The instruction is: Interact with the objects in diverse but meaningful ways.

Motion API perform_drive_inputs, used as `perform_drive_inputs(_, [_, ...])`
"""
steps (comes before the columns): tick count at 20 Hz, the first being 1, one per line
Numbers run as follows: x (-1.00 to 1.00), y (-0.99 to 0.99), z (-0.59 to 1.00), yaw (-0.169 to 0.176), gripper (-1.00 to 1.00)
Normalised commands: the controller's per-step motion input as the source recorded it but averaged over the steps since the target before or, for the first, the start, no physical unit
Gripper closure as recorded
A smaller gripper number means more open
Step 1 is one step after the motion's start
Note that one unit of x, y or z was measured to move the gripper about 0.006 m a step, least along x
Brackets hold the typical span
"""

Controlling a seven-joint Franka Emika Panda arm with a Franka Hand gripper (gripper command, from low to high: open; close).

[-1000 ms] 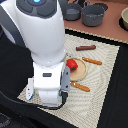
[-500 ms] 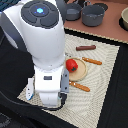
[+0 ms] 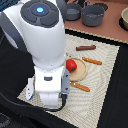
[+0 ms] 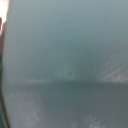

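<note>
1. Exterior view: the arm's white body hides the gripper, so I cannot tell whether the jaws are apart, together or clamped on anything
2. Wrist view shows only a blurred blue-grey surface pressed close to the lens; no object can be made out there
3. Judging progress: nothing looks handled yet, and each item seems to await a turn
4. The red tomato (image 3: 71, 64) sits on the round wooden plate (image 3: 80, 74), just beside where the jaws must be
5. The brown sausage (image 3: 86, 48) lies flat on the woven mat (image 3: 100, 95), farther off
6. The grey saucepan (image 3: 93, 15) stands upright, well apart from the jaws
</note>
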Motion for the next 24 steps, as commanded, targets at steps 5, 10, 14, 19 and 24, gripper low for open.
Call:
perform_drive_inputs(5, [-0.37, 0.55, 0.37, 0.094, 1.0])
perform_drive_inputs(10, [-0.55, 0.6, 0.19, 0.078, 1.0])
perform_drive_inputs(14, [-0.7, 0.62, 0.02, 0.074, 1.0])
perform_drive_inputs(19, [-0.83, 0.48, -0.01, 0.054, 1.0])
perform_drive_inputs(24, [-0.9, 0.41, -0.04, 0.03, 1.0])
